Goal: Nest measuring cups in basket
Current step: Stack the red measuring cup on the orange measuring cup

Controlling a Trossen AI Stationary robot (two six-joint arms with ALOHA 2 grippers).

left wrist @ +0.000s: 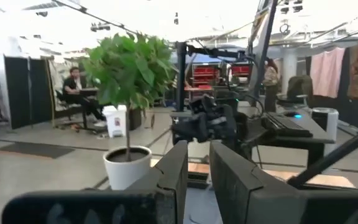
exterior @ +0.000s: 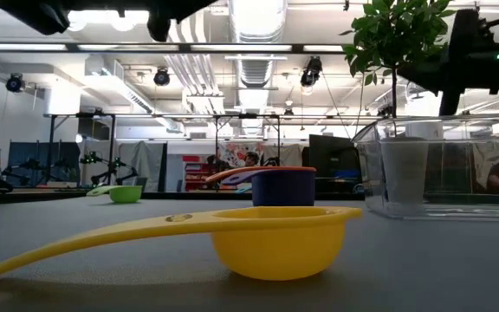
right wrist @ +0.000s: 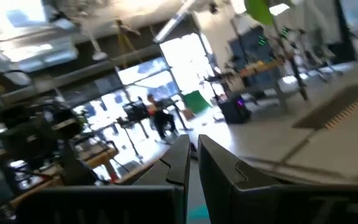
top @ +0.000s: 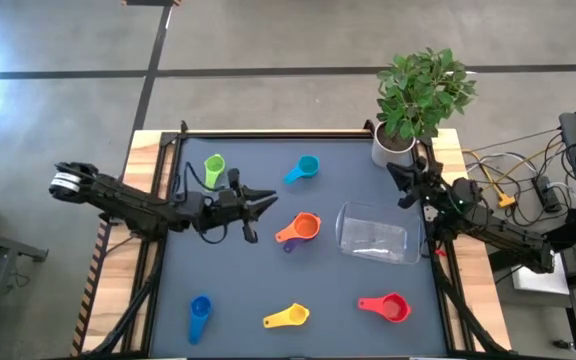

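the cups lie scattered on the worktop (top: 238, 300) around the clear basket (top: 373, 235), the orange cup (top: 301, 228) over a purple one beside it, with the left tool (top: 265, 198) nearly closed and empty above them, pointing level, and the right tool (top: 393, 172) likewise by the plant (top: 423, 90)

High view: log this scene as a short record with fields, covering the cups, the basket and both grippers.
cups on mat: green, light blue, orange over purple, dark blue, yellow, red
basket: clear, right of the orange cup, no cup inside
left gripper: above the mat, holding nothing
right gripper: near the plant pot, holding nothing
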